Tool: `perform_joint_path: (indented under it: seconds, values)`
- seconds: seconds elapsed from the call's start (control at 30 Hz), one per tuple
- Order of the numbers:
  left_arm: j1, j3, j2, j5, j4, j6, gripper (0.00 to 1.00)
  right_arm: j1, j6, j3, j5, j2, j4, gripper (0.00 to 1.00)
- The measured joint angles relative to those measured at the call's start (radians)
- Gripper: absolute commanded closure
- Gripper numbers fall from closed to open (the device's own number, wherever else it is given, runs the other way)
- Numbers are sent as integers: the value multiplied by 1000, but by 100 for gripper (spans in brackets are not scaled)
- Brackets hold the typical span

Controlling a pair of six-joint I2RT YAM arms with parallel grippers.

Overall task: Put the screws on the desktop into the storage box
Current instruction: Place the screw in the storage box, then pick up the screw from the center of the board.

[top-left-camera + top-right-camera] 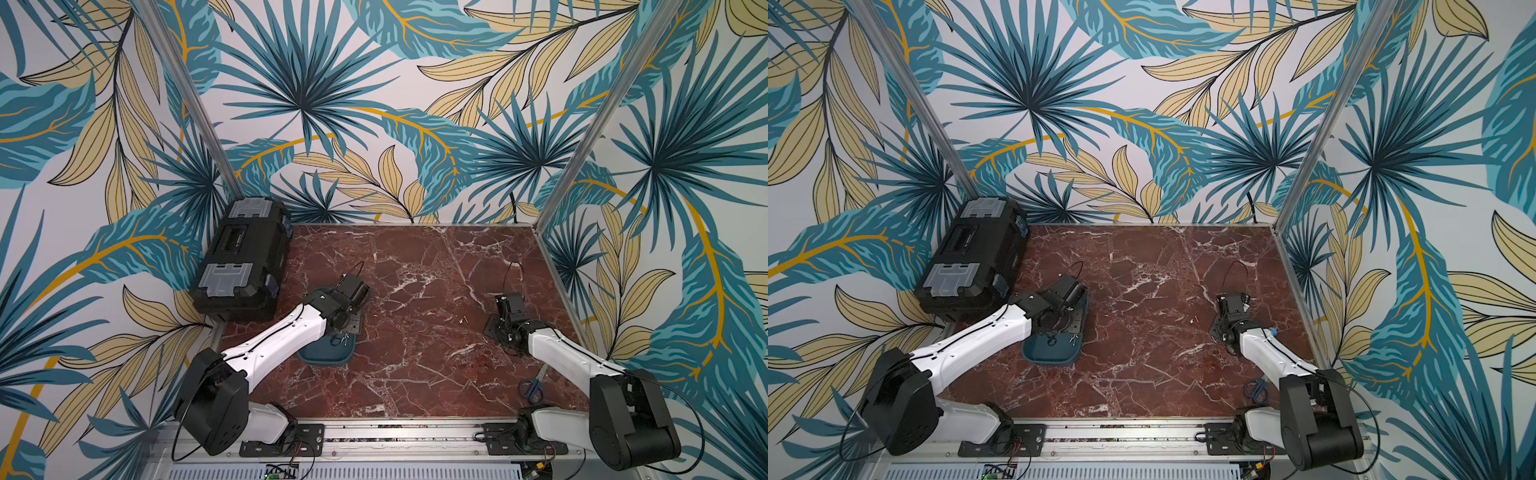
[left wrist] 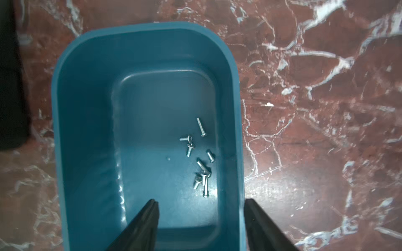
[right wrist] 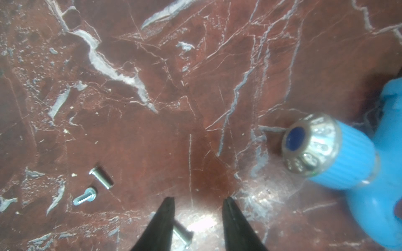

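Observation:
The teal storage box lies on the marble desktop, and several silvery screws rest on its floor near one long wall. My left gripper hangs open above the box. One finger is over the inside, the other beyond the wall, and nothing is between them. In both top views the left arm covers much of the box. My right gripper is open, low over the desktop. Two screws lie beside it and a third lies by one finger. The loose screws also show from above.
A black toolbox stands at the back left of the desktop. Blue-handled scissors lie near the front right under the right arm. A light-blue ribbed object with a silvery cap lies close beside the right gripper. Aluminium rails edge the desktop.

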Motion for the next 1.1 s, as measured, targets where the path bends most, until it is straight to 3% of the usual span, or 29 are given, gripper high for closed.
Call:
perform_joint_path:
  seconds: [0.17,0.33,0.67,0.83,1.1]
  values:
    - [3,3,-71,-1,-67,13,29,0,0,0,-10,0,-2,58]
    - [4,20,-231,-2,-153,57,29,0,-1,18,-49,-45,-71,58]
    - [5,18,-513,-18,-216,124,22,9,-8,64,-230,-86,-217,59]
    - [5,16,-542,-18,-205,132,22,15,-8,68,-271,-38,-241,59]
    - [5,10,-528,-15,-200,134,22,16,-29,142,-238,78,-275,59]
